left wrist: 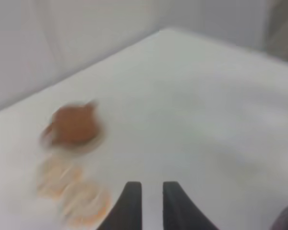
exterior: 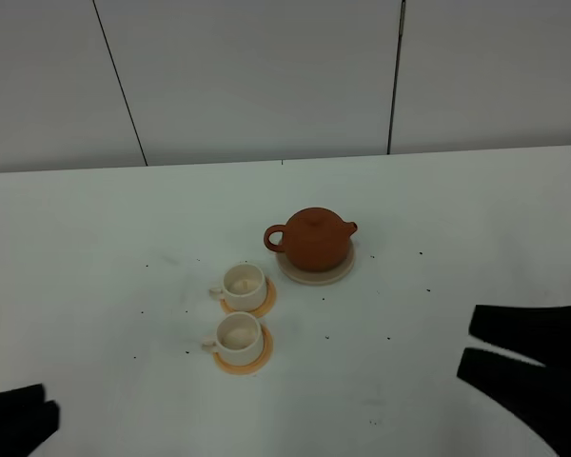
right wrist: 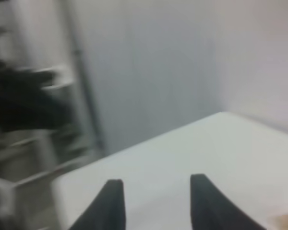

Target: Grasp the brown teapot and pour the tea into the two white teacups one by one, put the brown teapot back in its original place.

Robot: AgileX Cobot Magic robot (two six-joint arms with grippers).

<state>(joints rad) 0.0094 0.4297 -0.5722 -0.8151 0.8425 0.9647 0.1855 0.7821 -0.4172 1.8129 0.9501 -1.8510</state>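
The brown teapot (exterior: 311, 240) waits on its trivet (exterior: 316, 277), at one o'clock of the two white teacups (exterior: 244, 286), for the pour; the right gripper (right wrist: 157, 179) has its jaws partly apart, the left gripper (left wrist: 147, 184) narrowly.

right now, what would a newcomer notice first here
The brown teapot stands out, sitting on a cream trivet mid-table. Beside it, nearer the camera, two white teacups rest on orange coasters. The left gripper and right gripper hang open at the near corners.
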